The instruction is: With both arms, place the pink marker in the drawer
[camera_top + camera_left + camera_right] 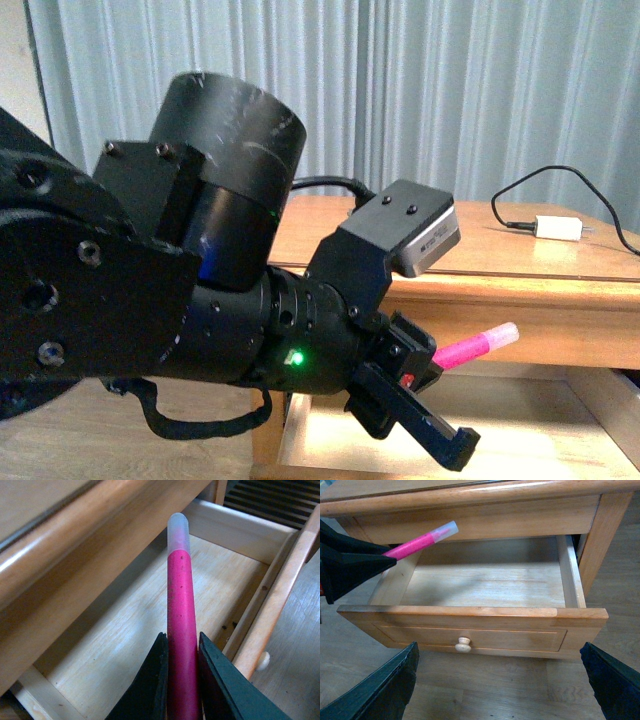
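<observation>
The left end effector (182,640) is clamped on the pink marker (179,600), whose cap aims at 2 o'clock in the front view, above the open drawer (470,612). The right end effector (499,647) gapes wide and empty, facing the knob (464,644). The step in hand is delivery. Next probably comes lowering, then release. There is one marker, one drawer, one knob and one charger (558,228) on the table (400,235), plus two end effectors.

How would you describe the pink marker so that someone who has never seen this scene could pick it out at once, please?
Start at the light wooden table, whose drawer is pulled open. Above it, the left claw grips the pink marker, a slim bright-pink stick with a pale translucent cap. It is the only pink thing; the white charger block lies on the tabletop.
</observation>
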### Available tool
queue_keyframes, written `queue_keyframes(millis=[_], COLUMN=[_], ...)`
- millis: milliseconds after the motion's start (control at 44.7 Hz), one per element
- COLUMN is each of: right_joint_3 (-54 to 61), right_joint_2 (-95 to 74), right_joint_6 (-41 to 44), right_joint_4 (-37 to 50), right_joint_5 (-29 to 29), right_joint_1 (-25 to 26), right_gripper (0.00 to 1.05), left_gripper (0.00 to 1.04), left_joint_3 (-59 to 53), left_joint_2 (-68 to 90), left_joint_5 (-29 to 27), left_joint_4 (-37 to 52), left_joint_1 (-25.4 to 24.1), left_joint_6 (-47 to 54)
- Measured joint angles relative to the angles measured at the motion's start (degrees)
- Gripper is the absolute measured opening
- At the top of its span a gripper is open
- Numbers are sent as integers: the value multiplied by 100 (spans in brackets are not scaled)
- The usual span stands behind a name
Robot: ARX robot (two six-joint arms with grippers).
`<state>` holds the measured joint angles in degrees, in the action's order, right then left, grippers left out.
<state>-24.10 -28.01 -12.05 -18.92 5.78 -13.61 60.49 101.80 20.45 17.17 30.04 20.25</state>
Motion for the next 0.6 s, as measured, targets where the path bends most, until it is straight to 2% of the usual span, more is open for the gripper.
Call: queue_keyframes(millis=[291,403,604], right_joint_3=[0,0,0], right_joint_2=[0,0,0], right_joint_6=[0,0,0], right_joint_4=[0,0,0], right_joint_5=[0,0,0], right_joint_1=[0,0,0], right_gripper=[96,96,96], left_gripper=[16,36,63], left_joint_3=[90,92,7], left_joint_2=[476,485,326], left_joint_5=[-339,-391,-675], left_joint_4=[345,461,678], left_joint_1=[42,44,-24], left_joint_6=[-225,-302,-673])
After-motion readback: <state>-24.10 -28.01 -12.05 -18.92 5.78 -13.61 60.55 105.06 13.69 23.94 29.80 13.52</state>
